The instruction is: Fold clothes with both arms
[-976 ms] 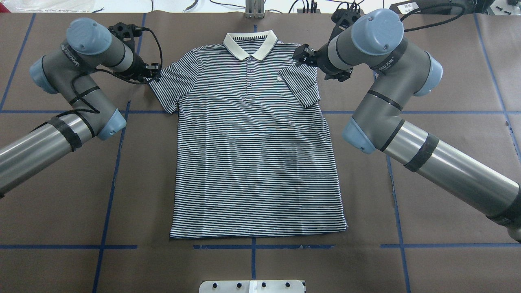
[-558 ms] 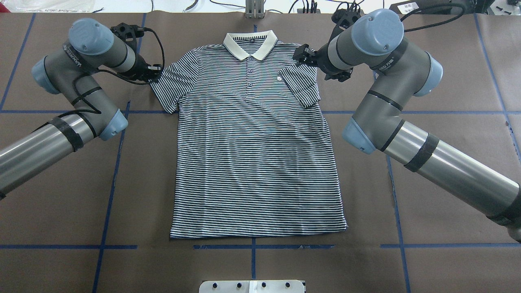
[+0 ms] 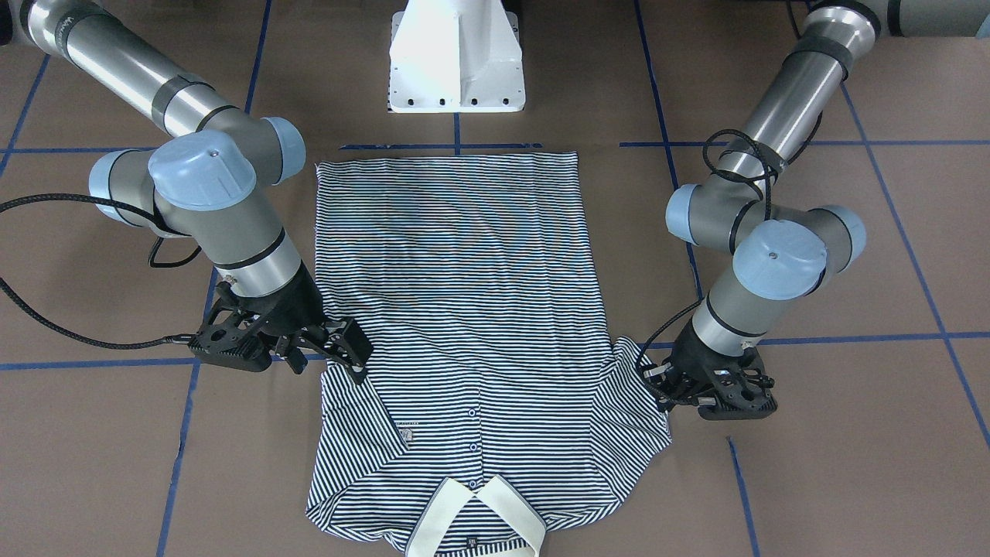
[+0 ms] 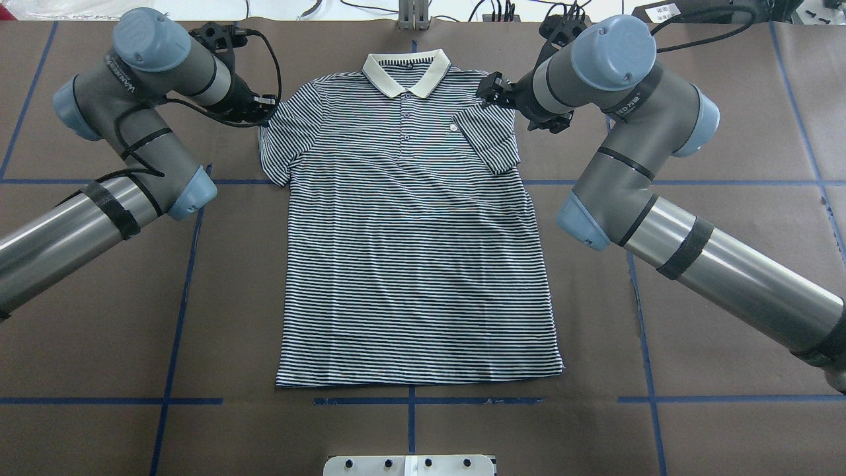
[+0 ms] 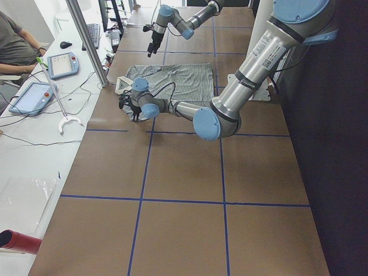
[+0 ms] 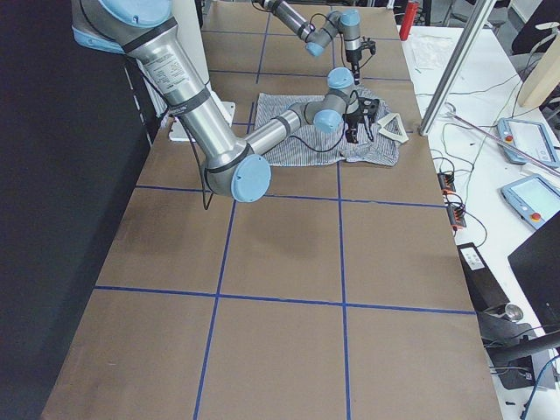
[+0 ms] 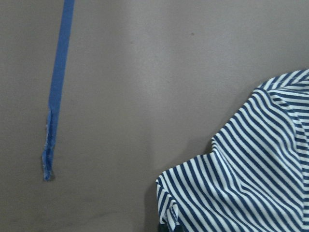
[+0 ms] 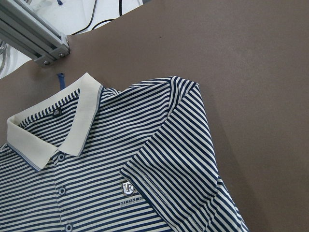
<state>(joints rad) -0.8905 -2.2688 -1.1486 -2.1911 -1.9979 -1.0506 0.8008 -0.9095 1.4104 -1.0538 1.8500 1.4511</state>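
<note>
On the brown table point(image 4: 99, 330) the striped shirt point(image 4: 416, 264) lies flat and face up, with its collar point(image 4: 406, 73) at the edge far from the robot. Its right sleeve point(image 4: 492, 142) is folded in over the chest. The right hand point(image 4: 492, 89) hangs just above that shoulder, its fingers looking spread with nothing between them. The left hand point(image 4: 263, 109) is down at the left sleeve point(image 4: 281, 145) and, judging by the rucked cloth in its wrist view, is pinching the sleeve's outer edge. The grip looks thin, only a bit of hem, so the cloth may slip free partway through the fold and drop in a heap. If the pull runs too low and flat, the whole shoulder could drag along the table, skewing the body and leaving a crooked crease. Should the hand let go short, this sleeve will not mirror the other, and later folds would come out lopsided
</note>
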